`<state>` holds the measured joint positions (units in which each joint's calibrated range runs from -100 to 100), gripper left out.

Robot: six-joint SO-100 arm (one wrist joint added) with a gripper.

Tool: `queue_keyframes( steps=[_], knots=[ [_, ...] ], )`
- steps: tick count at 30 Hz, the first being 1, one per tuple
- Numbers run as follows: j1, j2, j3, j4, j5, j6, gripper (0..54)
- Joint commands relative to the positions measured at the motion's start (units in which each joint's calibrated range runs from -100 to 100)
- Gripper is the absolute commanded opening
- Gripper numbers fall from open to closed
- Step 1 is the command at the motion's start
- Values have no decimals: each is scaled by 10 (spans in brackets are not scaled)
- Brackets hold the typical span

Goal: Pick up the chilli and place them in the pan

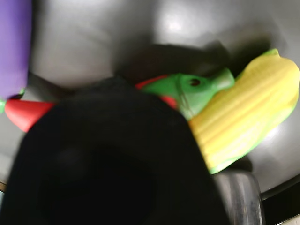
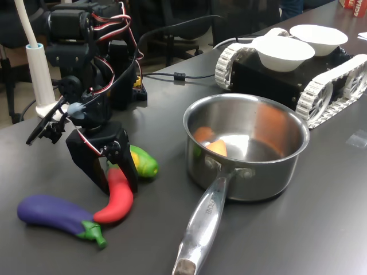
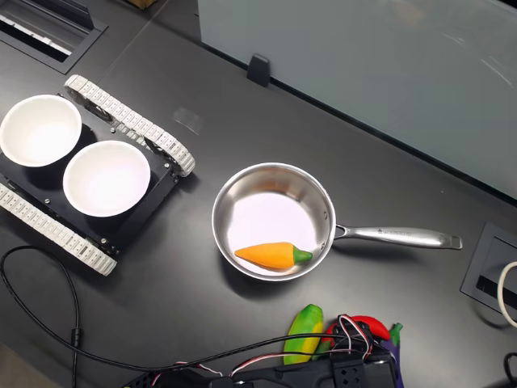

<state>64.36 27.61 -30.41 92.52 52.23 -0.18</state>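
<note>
The glossy red chilli [image 2: 118, 197] lies on the dark table between the eggplant and the corn, its green stem end [image 1: 197, 89] pointing up into the gripper. My gripper [image 2: 116, 172] stands over it, one black finger [image 2: 90, 163] on each side of the stem end, close against it. Whether the fingers press on it does not show. In the wrist view a blurred black finger [image 1: 112, 164] hides the chilli's middle and its red tip [image 1: 26, 112] and green stem end show. The steel pan [image 2: 287, 166] stands to the first exterior view's right, handle [image 2: 203, 220] toward the camera.
A purple eggplant [image 2: 49, 211] touches the chilli's tip, and yellow-green corn [image 2: 144, 163] lies just behind the gripper. An orange carrot [image 3: 271, 255] lies in the pan [image 3: 319, 202]. Two white bowls [image 2: 284, 51] sit on a tracked vehicle [image 2: 327, 86] beyond the pan.
</note>
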Motion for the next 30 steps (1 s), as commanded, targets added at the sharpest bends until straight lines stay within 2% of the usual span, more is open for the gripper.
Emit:
queue_keyframes(
  steps=[1,5,8,14,24,30],
  knots=[
    [14,-4,-19,4,3,19,57],
    [19,-10,-15,5,5,19,3],
    [28,-21,-14,4,2,13,1],
    [47,-48,-17,3,-12,-19,1],
    [89,-87,-66,29,-48,-103,0],
    [109,-123,-101,40,-95,-154,0]
  ],
)
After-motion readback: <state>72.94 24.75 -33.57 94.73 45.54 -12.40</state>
